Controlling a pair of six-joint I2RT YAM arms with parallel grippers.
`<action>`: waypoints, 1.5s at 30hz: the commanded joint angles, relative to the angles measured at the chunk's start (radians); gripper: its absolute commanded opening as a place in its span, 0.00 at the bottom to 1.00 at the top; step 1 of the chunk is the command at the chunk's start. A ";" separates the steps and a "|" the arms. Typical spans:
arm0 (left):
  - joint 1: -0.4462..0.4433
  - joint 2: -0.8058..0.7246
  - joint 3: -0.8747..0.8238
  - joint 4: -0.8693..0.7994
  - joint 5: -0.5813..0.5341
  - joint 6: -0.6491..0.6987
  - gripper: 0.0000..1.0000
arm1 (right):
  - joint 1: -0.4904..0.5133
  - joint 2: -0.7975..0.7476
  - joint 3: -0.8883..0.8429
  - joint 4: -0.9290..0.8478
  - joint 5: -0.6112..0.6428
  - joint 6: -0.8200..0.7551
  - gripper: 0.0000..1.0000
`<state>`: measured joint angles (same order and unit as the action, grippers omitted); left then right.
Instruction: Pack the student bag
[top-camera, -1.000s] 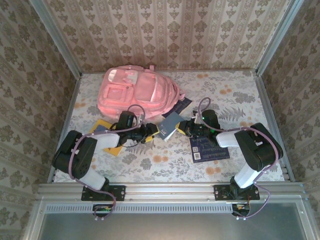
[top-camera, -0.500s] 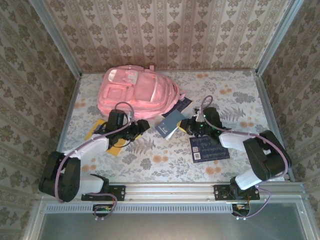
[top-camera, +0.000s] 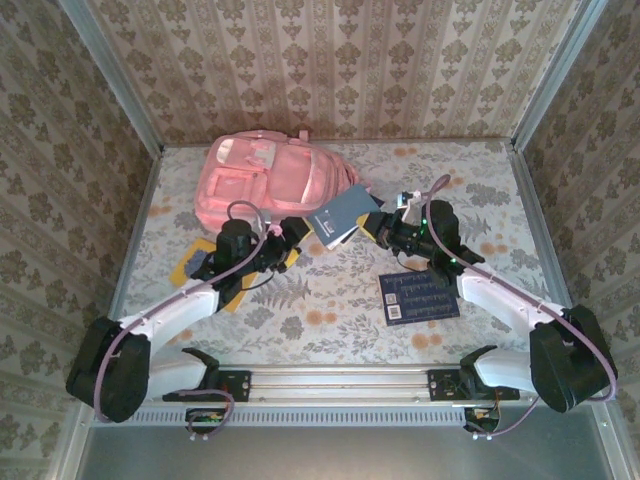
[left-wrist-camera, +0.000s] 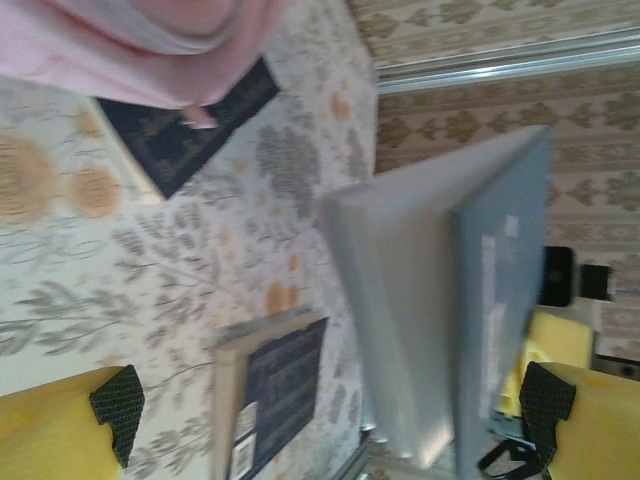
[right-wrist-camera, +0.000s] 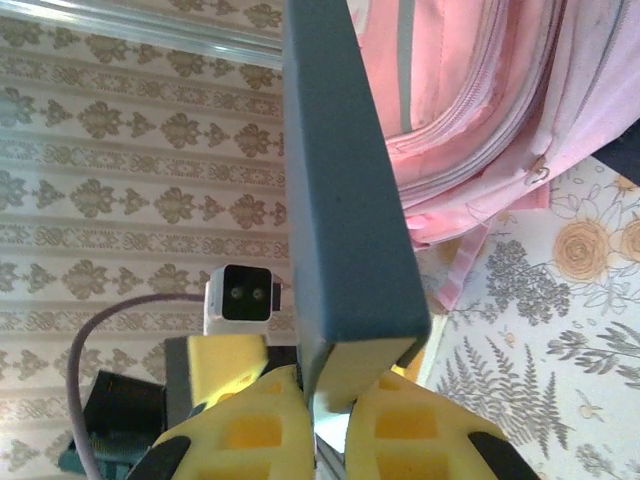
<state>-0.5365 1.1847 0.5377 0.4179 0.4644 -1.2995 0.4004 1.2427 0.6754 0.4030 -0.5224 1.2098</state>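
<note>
Book (top-camera: 338, 213) pinched in right gripper (top-camera: 375, 225), raised at 4 o'clock of bag (top-camera: 275, 180), at 11 o'clock on table (top-camera: 320, 330); left gripper (top-camera: 290, 245) spread wide. Likely next: left gripper takes book from right.

Left wrist shot's blurry: bag (left-wrist-camera: 150, 35) runs off the top, dark book (left-wrist-camera: 185, 130) half under it. Right wrist: grey book (right-wrist-camera: 340, 170) cut off up top.

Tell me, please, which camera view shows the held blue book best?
The top view: the blue book shows most of its cover, near the pink backpack. The right wrist view sees the book edge-on, clamped between yellow fingers. The left wrist view shows the book blurred, cover and pages.
</note>
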 joint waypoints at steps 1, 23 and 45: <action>-0.024 0.003 0.001 0.190 -0.084 -0.083 1.00 | 0.017 -0.005 0.057 0.059 0.035 0.067 0.00; -0.117 0.286 0.033 0.650 -0.171 -0.231 0.57 | 0.057 -0.009 0.029 0.169 0.090 0.158 0.00; 0.024 0.246 -0.053 0.723 0.034 -0.189 0.00 | -0.015 -0.081 0.107 -0.369 0.058 -0.224 0.92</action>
<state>-0.5323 1.4635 0.4770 1.0733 0.3981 -1.5185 0.4122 1.1473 0.7425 0.1368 -0.4034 1.0767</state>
